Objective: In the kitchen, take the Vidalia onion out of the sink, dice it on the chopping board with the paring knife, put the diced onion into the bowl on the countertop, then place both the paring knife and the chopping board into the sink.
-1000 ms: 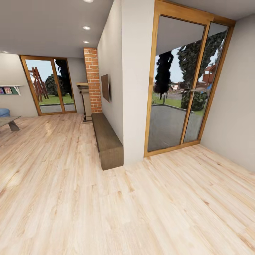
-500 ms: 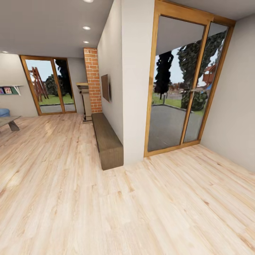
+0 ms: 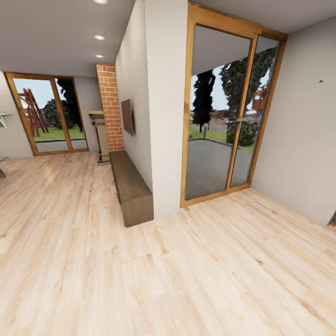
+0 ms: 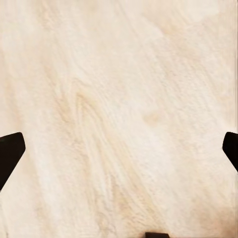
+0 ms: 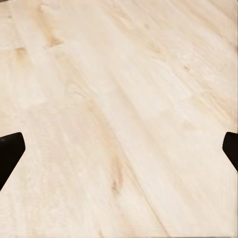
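Location: a living area with a pale wooden floor (image 3: 186,280) across the lower frame.

Fixtures, head view: a white wall corner (image 3: 161,107) at upper centre; a glass door (image 3: 224,112) in a timber frame just right of it; a long dark bench (image 3: 130,186) along the wall, left of centre; a brick column (image 3: 109,105) behind the bench; a second glass door (image 3: 44,114) at far left.

Task items: onion, sink, board, knife, bowl and countertop are not among what these pictures show. Which way the kitchen lies, and which arm is nearer the onion, cannot be told.

Left gripper (image 4: 119,151): spread wide, dark fingertips (image 4: 10,151) at opposite frame edges, nothing between them, pointed down at the floor.

Right gripper (image 5: 119,151): likewise wide and empty, aimed at the floor planks.

Stage, as a judgement: travelling; no task step begun.
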